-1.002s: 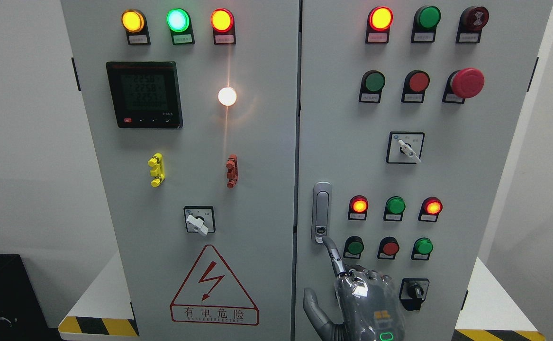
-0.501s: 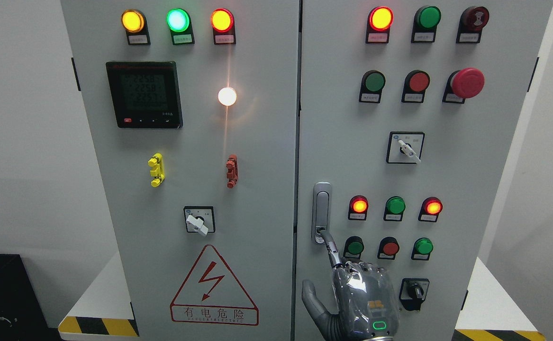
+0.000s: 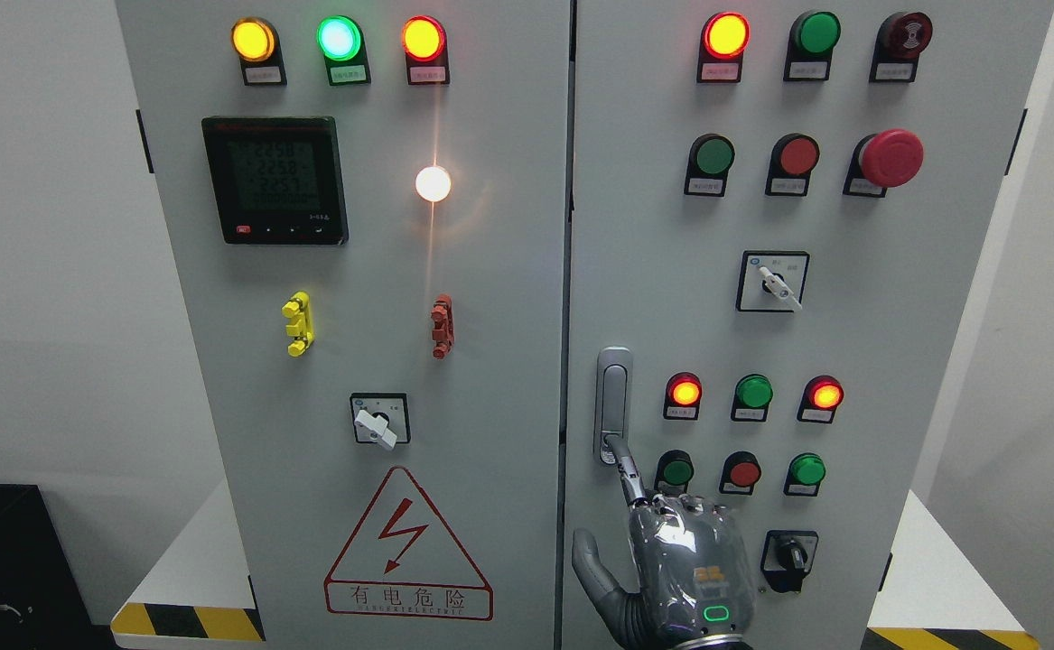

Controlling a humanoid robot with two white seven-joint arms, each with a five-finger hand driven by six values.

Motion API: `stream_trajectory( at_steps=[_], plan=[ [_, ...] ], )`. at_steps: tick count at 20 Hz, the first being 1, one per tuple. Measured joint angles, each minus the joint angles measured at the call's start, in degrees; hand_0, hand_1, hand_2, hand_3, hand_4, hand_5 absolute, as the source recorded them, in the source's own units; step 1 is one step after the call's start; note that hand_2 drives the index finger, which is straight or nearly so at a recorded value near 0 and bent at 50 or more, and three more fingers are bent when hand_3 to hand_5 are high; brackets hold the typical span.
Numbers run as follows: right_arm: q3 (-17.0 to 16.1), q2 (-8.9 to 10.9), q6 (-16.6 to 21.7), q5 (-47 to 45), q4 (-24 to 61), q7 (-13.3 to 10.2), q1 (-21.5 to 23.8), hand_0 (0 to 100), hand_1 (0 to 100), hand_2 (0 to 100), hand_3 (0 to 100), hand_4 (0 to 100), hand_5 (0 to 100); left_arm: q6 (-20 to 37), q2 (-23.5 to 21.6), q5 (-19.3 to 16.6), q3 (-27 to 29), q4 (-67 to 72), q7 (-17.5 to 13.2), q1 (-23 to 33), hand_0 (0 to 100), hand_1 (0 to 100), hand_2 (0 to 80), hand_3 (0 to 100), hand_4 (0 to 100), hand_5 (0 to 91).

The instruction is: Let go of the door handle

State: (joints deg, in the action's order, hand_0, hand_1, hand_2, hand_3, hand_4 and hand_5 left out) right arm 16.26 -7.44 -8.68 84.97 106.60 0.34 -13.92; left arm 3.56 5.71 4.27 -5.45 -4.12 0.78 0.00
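The silver door handle (image 3: pixel 614 402) stands upright on the left edge of the right cabinet door (image 3: pixel 852 325). My right hand (image 3: pixel 619 506) comes up from the bottom edge, just below the handle. Its index finger (image 3: pixel 624 468) is stretched out, and the tip touches the keyhole at the handle's lower end. The thumb (image 3: pixel 592 569) sticks out to the left while the other fingers are curled in. Nothing is grasped. My left hand is out of view.
The right door carries lit and unlit push buttons (image 3: pixel 749 394), a red mushroom stop button (image 3: pixel 890 157) and two rotary switches (image 3: pixel 772 282). The left door (image 3: pixel 355 361) has a meter (image 3: pixel 275 179), lamps, a switch (image 3: pixel 379 419) and a hazard sign (image 3: pixel 407 551).
My right hand has shifted slightly left. Its index fingertip went from just below the handle to the keyhole at the handle's lower end.
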Motion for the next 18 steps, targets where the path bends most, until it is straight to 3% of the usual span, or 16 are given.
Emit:
stream_trajectory(
  at_steps=[18],
  plan=[
    [0.15, -0.07, -0.69, 1.96, -1.00, 0.10, -0.39, 54, 28, 0, 91, 88, 90, 0.00, 0.00, 0.02, 0.00, -0.01, 0.00, 0.00, 12, 56, 0.0, 0, 0, 0.0]
  ],
)
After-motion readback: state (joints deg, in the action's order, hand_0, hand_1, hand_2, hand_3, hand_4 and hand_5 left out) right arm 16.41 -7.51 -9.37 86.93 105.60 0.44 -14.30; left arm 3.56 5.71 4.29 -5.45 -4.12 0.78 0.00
